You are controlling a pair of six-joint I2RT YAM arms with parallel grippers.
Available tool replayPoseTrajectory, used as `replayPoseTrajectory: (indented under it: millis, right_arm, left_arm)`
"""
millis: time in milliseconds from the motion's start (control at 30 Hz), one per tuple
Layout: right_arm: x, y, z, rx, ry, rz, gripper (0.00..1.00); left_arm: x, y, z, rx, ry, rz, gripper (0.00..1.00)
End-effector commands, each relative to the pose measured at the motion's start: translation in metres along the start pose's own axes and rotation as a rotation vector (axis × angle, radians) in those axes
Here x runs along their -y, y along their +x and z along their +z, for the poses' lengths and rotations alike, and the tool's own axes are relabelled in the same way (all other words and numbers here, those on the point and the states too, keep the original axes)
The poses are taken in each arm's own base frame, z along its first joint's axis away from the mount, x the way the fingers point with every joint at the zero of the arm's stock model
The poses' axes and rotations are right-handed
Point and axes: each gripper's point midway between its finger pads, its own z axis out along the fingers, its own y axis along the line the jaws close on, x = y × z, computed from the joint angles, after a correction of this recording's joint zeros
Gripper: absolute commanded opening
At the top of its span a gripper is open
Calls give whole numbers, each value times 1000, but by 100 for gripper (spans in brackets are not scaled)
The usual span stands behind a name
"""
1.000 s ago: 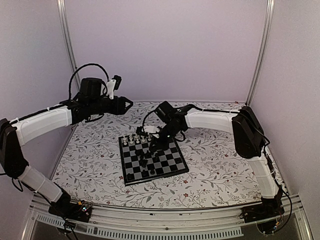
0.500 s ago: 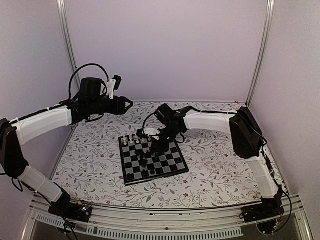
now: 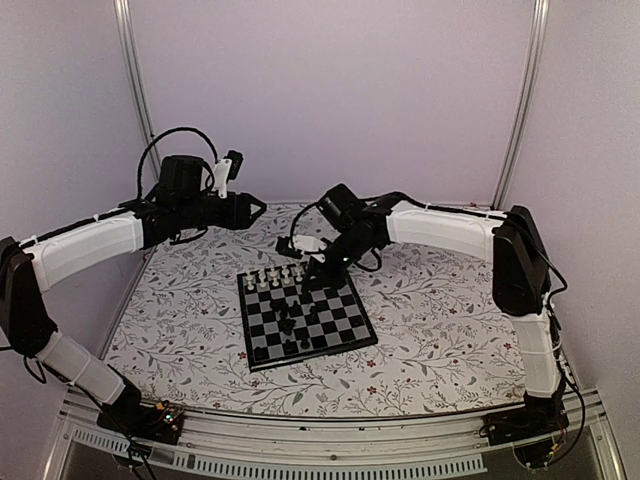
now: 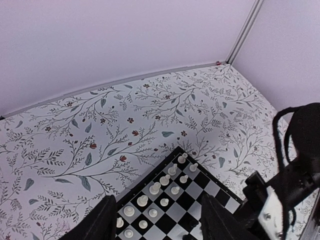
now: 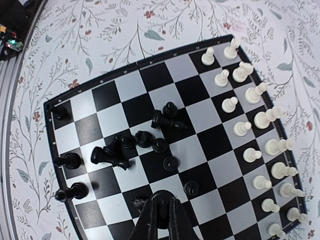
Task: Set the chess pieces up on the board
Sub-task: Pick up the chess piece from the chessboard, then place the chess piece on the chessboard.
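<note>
Your right end effector (image 3: 318, 264) hangs over the upper edge of the board (image 3: 252, 352), which sits at the centre of the floral tabletop (image 3: 430, 340). Its jaws are closed. The wrist view shows a black piece pinched between them.

The white pieces (image 5: 250, 125) stand in two rows down the right of the wrist frame, so that side looks finished. The black pieces (image 5: 150, 142) are the step in hand. Most are heaped mid-board, several on their sides, and only three stand along the left edge.

The next move probably calls for carrying the held black piece across the board, then standing it on a left-edge square.

A second ago that end effector was low among the black heap. It has since lifted and drawn back toward the upper edge.

Your left end effector (image 4: 157, 200) has not moved, parked at upper left with its jaws spread and empty.
</note>
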Motion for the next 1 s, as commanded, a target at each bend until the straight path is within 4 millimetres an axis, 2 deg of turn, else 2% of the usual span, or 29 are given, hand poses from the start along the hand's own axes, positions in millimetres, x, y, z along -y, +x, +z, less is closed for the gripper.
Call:
replayPoseTrajectory:
  millis: [0,67,167,300,433,633,967]
  right_arm:
    - [-19,-15,-46,42,19,-43,0]
    - [-28,-8,-56,39,22,-51,0]
    - [-43,18,-59,3,9,-50,0]
    - [-65,51,-61,-16,-19,-70,0]
    - [-74,74,-59,-41,-16,-80,1]
    - [-74,86,-48,-68,-21,-71,2]
    - [-66,86,-31,-92,-37,-49,4]
  left_arm:
    - [1,-14,-8,35,20,-1,59]
    - [1,-13,-7,32,19,-1,59]
    - [1,-11,-6,27,22,-2,59]
    - [2,-10,-4,20,31,-4,58]
    - [2,-8,-2,14,31,-5,58]
    - [1,-3,3,-1,28,-8,57]
    - [0,0,5,-9,29,-7,57]
